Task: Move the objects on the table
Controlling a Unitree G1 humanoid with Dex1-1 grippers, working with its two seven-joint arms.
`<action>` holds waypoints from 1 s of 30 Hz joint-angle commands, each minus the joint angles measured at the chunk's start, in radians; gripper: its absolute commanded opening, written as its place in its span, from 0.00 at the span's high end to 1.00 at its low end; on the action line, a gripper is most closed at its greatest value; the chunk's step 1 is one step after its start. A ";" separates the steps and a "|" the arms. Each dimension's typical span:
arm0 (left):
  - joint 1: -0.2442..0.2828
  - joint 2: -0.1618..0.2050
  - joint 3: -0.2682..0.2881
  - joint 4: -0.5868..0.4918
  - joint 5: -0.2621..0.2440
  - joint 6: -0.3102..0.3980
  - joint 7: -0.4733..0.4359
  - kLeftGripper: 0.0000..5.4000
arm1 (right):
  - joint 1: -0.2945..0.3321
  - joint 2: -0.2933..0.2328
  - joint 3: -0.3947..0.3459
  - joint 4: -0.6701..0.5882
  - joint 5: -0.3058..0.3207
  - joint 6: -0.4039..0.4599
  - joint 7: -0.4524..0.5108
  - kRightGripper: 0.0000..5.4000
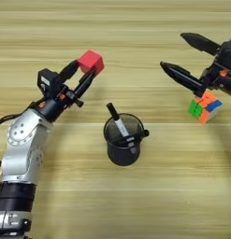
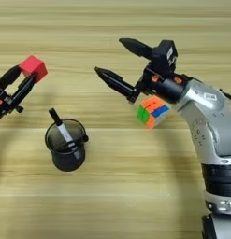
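Table (image 1: 135, 200) of light planks bears pen cup (image 1: 122, 142) and puzzle cube (image 2: 153, 112).

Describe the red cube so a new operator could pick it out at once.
Start at the black mesh pen cup standing mid-table with marker pens in it, then look up and left to the left gripper. The red cube is pinched between its fingertips. It is plain red, unlike the multicoloured puzzle cube under the open right gripper.
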 commanded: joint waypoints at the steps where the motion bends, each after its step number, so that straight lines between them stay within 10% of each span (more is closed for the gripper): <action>1: -0.046 0.004 0.027 0.115 0.070 -0.026 0.070 0.60 | 0.026 0.030 0.024 -0.012 -0.026 -0.033 -0.028 0.00; 10: -0.054 -0.011 -0.015 0.298 0.210 -0.065 0.147 0.60 | 0.058 0.070 0.025 -0.004 -0.038 -0.076 -0.065 0.00; 30: -0.061 -0.030 -0.060 0.462 0.261 -0.091 0.140 0.60 | 0.042 0.060 0.001 0.020 -0.033 -0.112 -0.061 0.00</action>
